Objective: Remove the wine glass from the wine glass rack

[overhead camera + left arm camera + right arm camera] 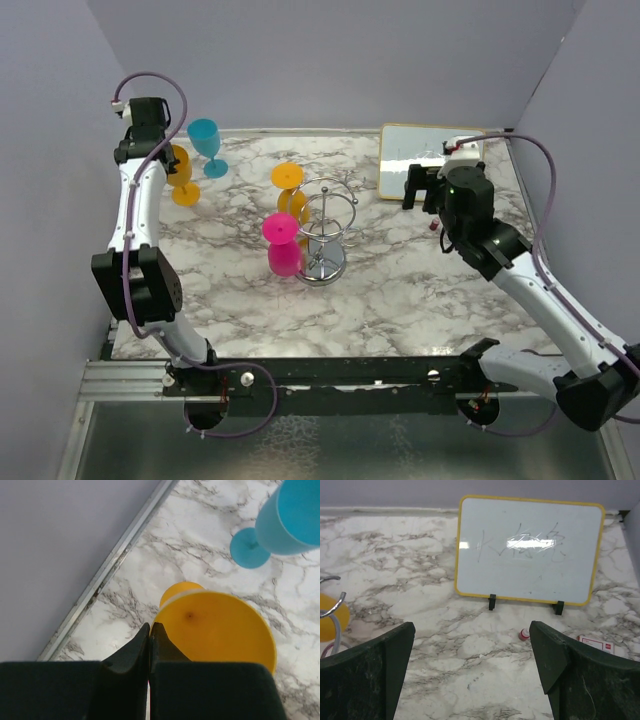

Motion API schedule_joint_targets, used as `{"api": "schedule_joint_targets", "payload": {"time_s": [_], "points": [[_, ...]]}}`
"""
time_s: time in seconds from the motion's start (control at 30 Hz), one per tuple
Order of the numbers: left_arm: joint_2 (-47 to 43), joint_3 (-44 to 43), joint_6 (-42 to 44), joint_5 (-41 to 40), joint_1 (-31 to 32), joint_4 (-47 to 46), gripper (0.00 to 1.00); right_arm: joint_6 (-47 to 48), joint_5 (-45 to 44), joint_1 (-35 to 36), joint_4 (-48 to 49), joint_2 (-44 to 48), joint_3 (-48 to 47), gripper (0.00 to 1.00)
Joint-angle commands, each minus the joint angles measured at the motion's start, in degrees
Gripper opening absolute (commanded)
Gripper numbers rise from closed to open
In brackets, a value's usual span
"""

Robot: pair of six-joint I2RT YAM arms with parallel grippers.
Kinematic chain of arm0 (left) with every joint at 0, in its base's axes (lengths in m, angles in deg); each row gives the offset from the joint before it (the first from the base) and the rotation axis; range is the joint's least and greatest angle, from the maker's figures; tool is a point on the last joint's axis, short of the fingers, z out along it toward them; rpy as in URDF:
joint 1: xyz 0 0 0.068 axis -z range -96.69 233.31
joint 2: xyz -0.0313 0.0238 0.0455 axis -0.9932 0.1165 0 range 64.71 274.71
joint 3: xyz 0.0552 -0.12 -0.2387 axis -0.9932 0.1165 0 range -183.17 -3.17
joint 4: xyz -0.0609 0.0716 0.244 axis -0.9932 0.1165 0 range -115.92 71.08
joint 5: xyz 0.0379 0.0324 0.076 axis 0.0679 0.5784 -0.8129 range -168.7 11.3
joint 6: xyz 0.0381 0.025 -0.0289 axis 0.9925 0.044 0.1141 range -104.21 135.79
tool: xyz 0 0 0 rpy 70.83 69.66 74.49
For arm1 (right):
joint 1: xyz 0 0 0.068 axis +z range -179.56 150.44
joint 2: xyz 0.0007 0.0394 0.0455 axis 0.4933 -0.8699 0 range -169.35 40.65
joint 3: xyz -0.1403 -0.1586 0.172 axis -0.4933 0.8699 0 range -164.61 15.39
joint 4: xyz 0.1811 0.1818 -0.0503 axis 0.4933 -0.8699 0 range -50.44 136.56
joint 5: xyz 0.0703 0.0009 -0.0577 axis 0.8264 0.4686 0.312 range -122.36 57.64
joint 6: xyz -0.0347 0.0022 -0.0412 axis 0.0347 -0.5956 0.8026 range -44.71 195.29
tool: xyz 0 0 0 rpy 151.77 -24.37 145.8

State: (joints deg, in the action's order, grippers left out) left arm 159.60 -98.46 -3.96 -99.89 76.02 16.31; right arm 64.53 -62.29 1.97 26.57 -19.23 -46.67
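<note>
The chrome wine glass rack [328, 232] stands mid-table. A pink wine glass [282, 244] hangs upside down on its left side and a yellow one [289, 187] on its far side. An orange wine glass [182, 172] is held upright at the far left, next to a blue one [208, 146]. My left gripper [158, 150] is carrying the orange glass. In the left wrist view its jaws [150, 628] are pressed together on the rim of that glass [220, 630], one finger inside the bowl. My right gripper [472, 630] is open and empty, right of the rack.
A yellow-framed whiteboard [530, 550] stands at the back right, with a small red-and-white cap [523, 634] and a card [598, 643] on the marble in front of it. Purple walls close in the left, back and right sides.
</note>
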Motion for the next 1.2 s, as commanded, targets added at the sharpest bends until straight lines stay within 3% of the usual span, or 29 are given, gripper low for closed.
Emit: {"api": "schedule_joint_targets", "payload": {"time_s": [0.0,0.27,0.47,1.17], "points": [[7.3,-6.5,-2.9,0.1,-2.7,-3.7,0.00,-3.3,13.2,-3.6,-3.2,-3.4,-1.0,1.00],[21.7,-20.3,-4.2,2.0,-4.1,-3.0,0.00,-3.1,18.6,-7.6,-3.9,-4.9,-2.9,1.00],[28.6,-30.1,-2.9,-2.5,-4.3,-0.2,0.00,-2.6,18.9,-7.7,-3.1,-3.9,-1.6,1.00],[37.8,-39.3,-2.3,-1.7,-5.6,0.8,0.00,-2.2,20.4,-7.7,-1.6,-3.2,-0.6,1.00]]}}
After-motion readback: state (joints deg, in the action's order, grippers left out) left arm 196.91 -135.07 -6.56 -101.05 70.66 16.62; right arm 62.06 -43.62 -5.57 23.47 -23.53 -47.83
